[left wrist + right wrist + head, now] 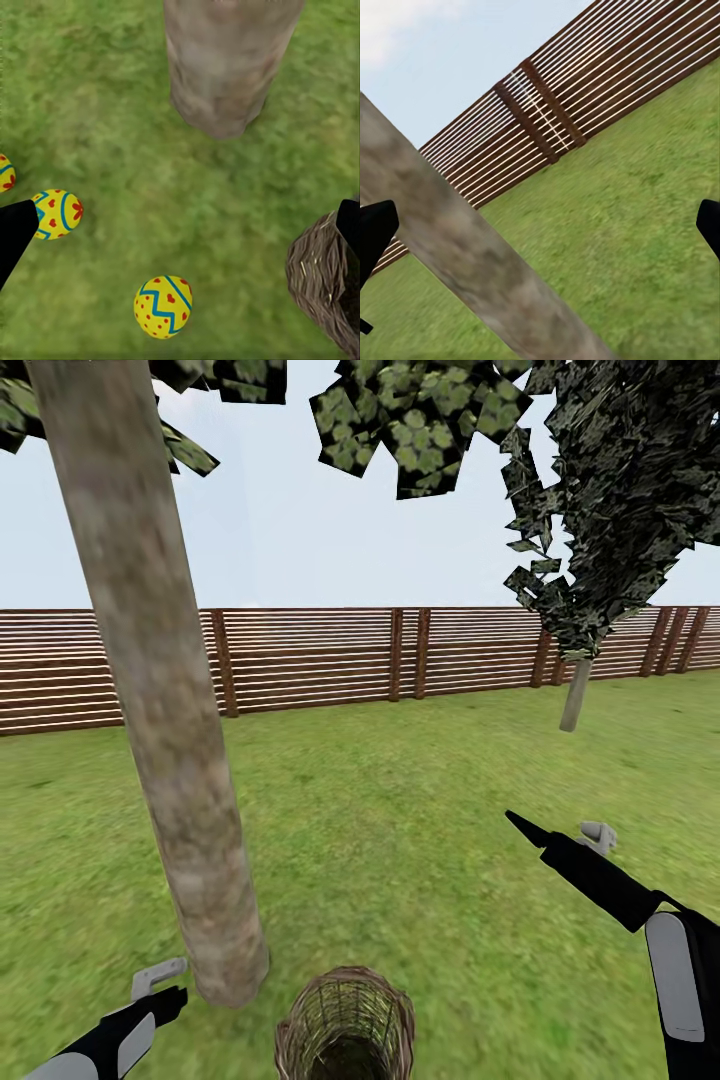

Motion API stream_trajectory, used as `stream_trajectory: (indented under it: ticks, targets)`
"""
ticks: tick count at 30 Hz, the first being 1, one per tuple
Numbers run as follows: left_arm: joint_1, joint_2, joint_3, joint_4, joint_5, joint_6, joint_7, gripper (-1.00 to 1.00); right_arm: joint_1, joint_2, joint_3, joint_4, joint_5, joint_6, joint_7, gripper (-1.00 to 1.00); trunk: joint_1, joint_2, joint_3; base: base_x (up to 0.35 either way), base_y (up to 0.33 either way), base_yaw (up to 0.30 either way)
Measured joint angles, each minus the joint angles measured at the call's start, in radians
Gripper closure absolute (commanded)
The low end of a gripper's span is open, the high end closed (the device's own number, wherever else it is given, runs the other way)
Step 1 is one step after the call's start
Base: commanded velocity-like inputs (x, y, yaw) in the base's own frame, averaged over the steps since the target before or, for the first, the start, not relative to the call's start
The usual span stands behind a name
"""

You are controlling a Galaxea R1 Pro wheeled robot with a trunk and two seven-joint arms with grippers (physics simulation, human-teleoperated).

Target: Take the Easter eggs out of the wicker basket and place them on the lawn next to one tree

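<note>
Left wrist view gives you three Easter eggs (163,307) on the lawn (112,112) near the tree (225,67); wicker basket (326,289) beside. Both grippers gape wide, empty: left gripper (180,232), right gripper (540,232).

No readable text, labels or numbers anywhere.

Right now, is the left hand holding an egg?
No. In the left wrist view the left hand is open and empty, and the three Easter eggs lie on the lawn below it.
</note>
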Motion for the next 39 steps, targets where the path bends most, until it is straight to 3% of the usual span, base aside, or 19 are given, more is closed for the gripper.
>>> stream_trajectory:
  ticks: [14,39]
  targets:
    - [0.000,0.000,0.000,0.000,0.000,0.000,0.000,-1.00,0.000,0.000,0.000,0.000,0.001,0.000,0.000,-1.00,-0.054,0.097,0.043,0.000,0.000,0.000]
    - [0.000,0.000,0.000,0.000,-0.001,0.001,0.000,-1.00,0.000,0.000,0.001,0.000,0.001,0.000,0.001,-1.00,-0.054,0.097,0.043,0.000,0.000,0.000]
